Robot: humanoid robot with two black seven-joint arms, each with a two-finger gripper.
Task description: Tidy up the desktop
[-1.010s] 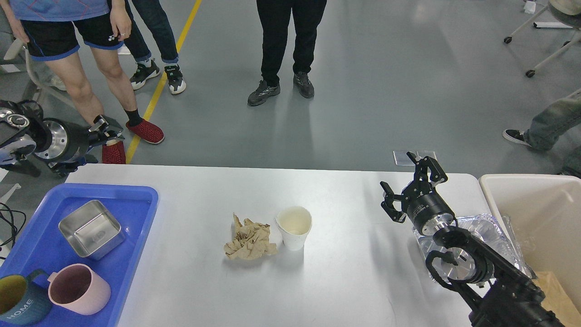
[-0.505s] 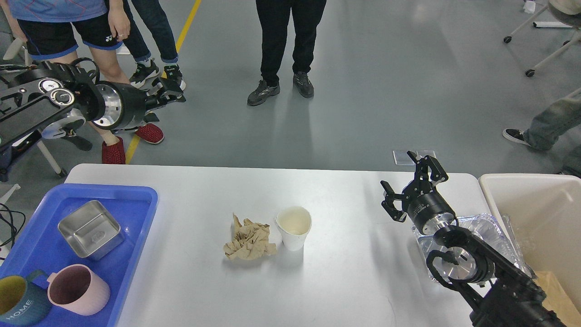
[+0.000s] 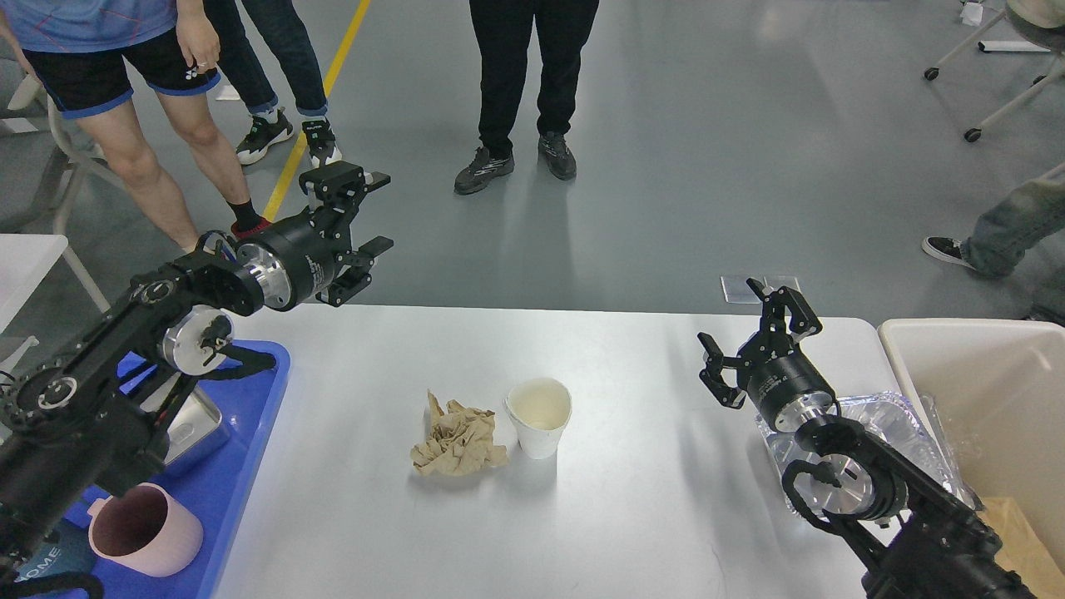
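A: Where did the desktop [image 3: 632,499] sit?

B: Across the lower middle. A crumpled napkin [image 3: 458,441] touched a paper cup [image 3: 539,426] near its centre.

A: And the grippers?

B: The left gripper [image 3: 366,218] hung above the far left edge, fingers spread, holding nothing. The right gripper [image 3: 757,337] was spread and empty too, over the right side, near a foil tray [image 3: 894,416].

A: Anything else?

B: A blue tray [image 3: 250,416] with a pink mug [image 3: 146,530] at left, a beige bin [image 3: 982,391] at right.

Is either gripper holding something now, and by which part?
Nothing is held. The left gripper and the right gripper are both open and empty.
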